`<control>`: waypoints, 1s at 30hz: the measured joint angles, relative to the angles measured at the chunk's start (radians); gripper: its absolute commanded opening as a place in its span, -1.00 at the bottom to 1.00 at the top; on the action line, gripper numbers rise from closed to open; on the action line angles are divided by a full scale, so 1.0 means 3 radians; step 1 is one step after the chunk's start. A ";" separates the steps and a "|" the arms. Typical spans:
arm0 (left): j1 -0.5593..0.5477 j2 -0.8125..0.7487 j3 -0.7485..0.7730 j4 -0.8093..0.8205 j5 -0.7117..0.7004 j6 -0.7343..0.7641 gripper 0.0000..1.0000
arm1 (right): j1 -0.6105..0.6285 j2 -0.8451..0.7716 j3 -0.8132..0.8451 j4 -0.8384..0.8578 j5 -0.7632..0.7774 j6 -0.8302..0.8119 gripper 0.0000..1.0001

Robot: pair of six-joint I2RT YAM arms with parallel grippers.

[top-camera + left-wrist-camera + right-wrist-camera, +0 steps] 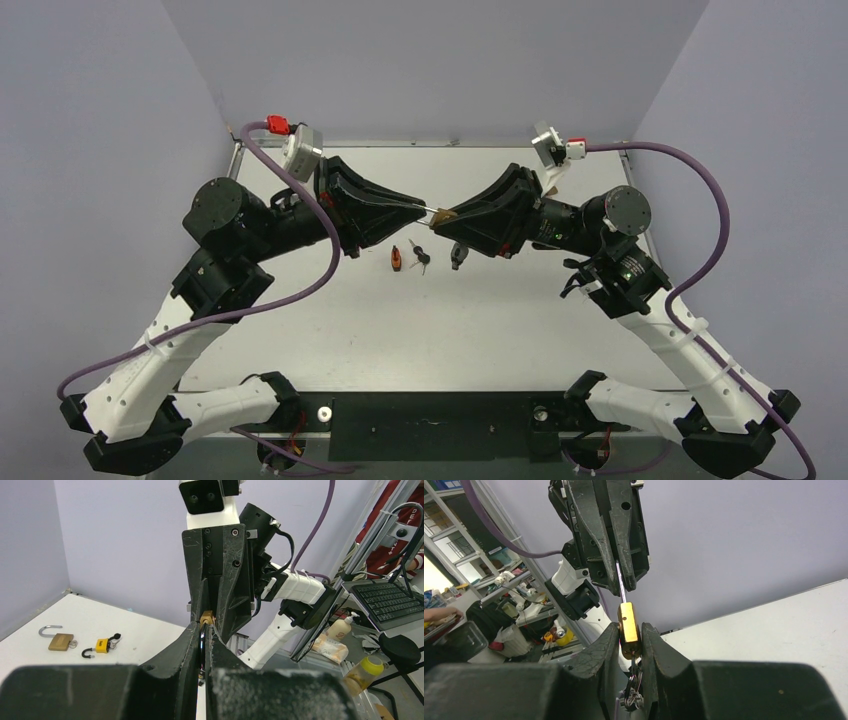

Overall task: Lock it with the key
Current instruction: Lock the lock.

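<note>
A brass padlock [445, 213] is held in mid-air above the table's middle, between the two grippers. My right gripper [629, 628] is shut on the padlock body [628, 624]. A key ring [631, 690] hangs from the padlock's underside between the right fingers; the key blade is hidden. My left gripper [204, 628] is shut on a thin metal shackle [621, 586] that rises from the padlock body. The brass body [206, 615] shows just past the left fingertips. In the top view the left gripper [420, 208] and right gripper [457, 216] meet tip to tip.
On the table below lie a small red-orange padlock [397, 258], a bunch of keys [420, 255] and a dark padlock [458, 256]. The left wrist view shows an open brass padlock [60, 640] and a small yellow padlock [102, 645] on the white table [430, 330].
</note>
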 measured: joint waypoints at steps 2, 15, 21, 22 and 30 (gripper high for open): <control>-0.0024 0.0005 0.0000 0.0018 -0.0027 0.0001 -1.00 | 0.0001 0.0001 0.0001 0.0000 0.0000 -0.0001 -1.00; -0.0118 0.0052 -0.0071 0.0356 -0.0154 -0.0019 -1.00 | 0.0001 0.0053 0.0169 -0.0072 0.0006 -0.0041 -1.00; -0.0182 0.0072 -0.0118 0.0587 -0.0245 -0.0033 -1.00 | 0.0001 0.0111 0.0314 -0.0107 0.0004 -0.0060 -1.00; -0.0191 0.0081 -0.0126 0.0636 -0.0259 -0.0041 -1.00 | 0.0001 0.0123 0.0337 -0.0107 0.0004 -0.0062 -1.00; -0.0209 0.0128 -0.0083 0.0696 -0.0360 -0.0069 -0.94 | -0.0039 0.0161 0.0388 -0.0104 0.0001 -0.0062 -1.00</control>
